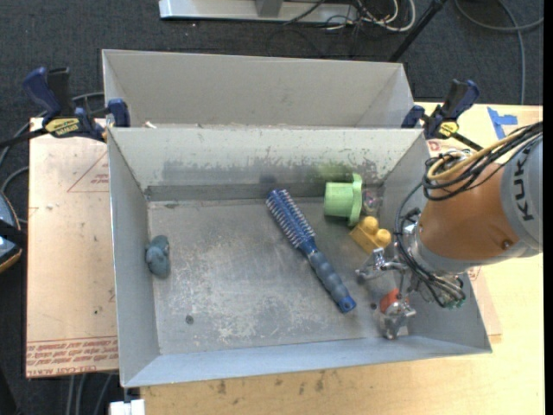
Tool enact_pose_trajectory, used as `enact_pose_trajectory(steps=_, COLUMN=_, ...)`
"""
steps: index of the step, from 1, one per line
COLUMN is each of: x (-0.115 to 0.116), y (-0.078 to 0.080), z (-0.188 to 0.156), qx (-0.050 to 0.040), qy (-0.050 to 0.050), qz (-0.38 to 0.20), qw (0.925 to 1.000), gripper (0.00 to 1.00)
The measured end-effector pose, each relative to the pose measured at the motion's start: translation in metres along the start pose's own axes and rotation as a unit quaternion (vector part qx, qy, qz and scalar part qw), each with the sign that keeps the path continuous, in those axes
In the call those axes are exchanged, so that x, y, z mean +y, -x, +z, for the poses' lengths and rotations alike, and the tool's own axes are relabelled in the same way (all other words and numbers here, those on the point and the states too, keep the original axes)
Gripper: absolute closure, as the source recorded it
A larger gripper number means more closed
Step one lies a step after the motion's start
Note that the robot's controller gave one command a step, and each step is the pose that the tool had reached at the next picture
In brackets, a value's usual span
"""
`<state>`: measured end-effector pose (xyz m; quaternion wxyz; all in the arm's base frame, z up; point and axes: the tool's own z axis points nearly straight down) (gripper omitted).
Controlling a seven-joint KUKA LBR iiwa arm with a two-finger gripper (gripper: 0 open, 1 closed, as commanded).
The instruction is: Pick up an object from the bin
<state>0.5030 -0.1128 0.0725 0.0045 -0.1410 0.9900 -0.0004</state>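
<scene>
My gripper (386, 299) is low in the bin's right front corner. Its two metal fingers stand apart, one (373, 273) toward the middle of the bin and one (397, 325) near the front wall. A small red-orange bit (390, 300) shows between them; I cannot tell what it is or whether it is gripped. Just behind the gripper, close to the upper finger, lies a yellow toy (371, 233). A blue hairbrush (308, 249) lies slantwise to the gripper's left, its handle end (344, 301) nearest the fingers.
A light green cylinder (343, 199) stands at the back wall behind the yellow toy. A small grey-blue lump (158, 256) lies by the left wall. The arm's orange body and cables cover the bin's right wall.
</scene>
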Motion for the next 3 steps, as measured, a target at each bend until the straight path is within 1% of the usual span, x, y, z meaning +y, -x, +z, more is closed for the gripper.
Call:
enact_pose_trajectory(steps=1, x=-0.044, y=0.022, z=0.001, qx=0.0029, qy=0.005, qz=-0.066, qw=0.9978, gripper=0.0)
enact_pose_trajectory(steps=2, x=-0.047, y=0.023, z=-0.002, qx=0.0, qy=0.001, qz=-0.069, qw=0.9976, gripper=1.0)
enact_pose_trajectory(steps=3, x=-0.032, y=0.022, z=-0.193, qx=-0.0002, qy=-0.001, qz=-0.194, qw=0.9809, gripper=1.0)
